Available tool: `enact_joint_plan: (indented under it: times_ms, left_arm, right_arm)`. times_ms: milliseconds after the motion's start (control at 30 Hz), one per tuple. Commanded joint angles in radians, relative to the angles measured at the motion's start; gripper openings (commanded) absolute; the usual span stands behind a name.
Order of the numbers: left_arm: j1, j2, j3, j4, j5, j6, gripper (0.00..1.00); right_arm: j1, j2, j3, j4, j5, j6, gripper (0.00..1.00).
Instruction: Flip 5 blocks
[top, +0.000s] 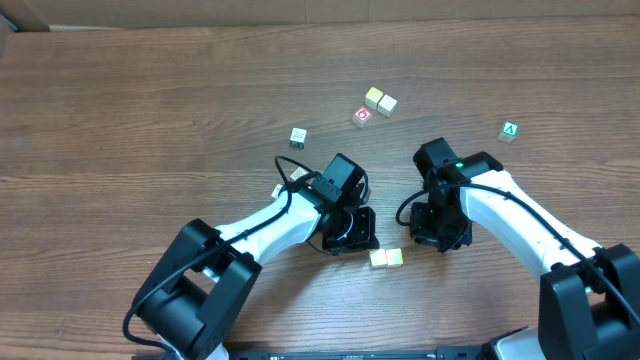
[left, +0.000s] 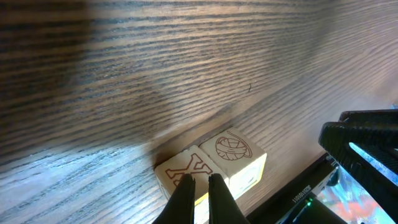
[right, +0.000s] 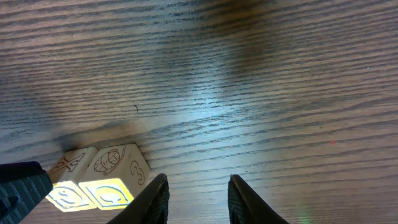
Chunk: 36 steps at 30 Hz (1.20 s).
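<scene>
Pair of cream blocks (top: 385, 258), touching side by side, lies near, between the grippers. The left gripper (left: 199, 185), pressed together, seems to touch the X block (left: 179, 165); the right gripper (right: 198, 190), spread and empty, stands farther off.

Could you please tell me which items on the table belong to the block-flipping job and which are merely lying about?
Belong to the job: near pale pair; far pale pair; lone pale block.
Lying about: red-faced cube; green A cube.
</scene>
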Motion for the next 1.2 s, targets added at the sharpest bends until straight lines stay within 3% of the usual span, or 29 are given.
enact_joint_plan:
  times_ms: [0, 733, 1000, 1167]
  left_arm:
    - [-0.003, 0.016, -0.007, 0.004, 0.029, 0.024, 0.04]
    - [0.007, 0.016, -0.007, 0.026, 0.033, 0.04, 0.04]
    - [0.172, 0.016, -0.007, -0.147, 0.009, 0.121, 0.04]
    - [0.163, 0.016, -0.007, -0.285, 0.009, 0.216, 0.04]
  right_arm:
    - [-0.003, -0.002, -0.007, 0.003, -0.002, 0.004, 0.33]
    - [-0.003, -0.002, -0.007, 0.003, -0.002, 0.004, 0.33]
    - [-0.003, -0.002, -0.007, 0.003, -0.002, 0.004, 0.33]
    - [-0.003, -0.002, -0.007, 0.007, -0.002, 0.004, 0.33]
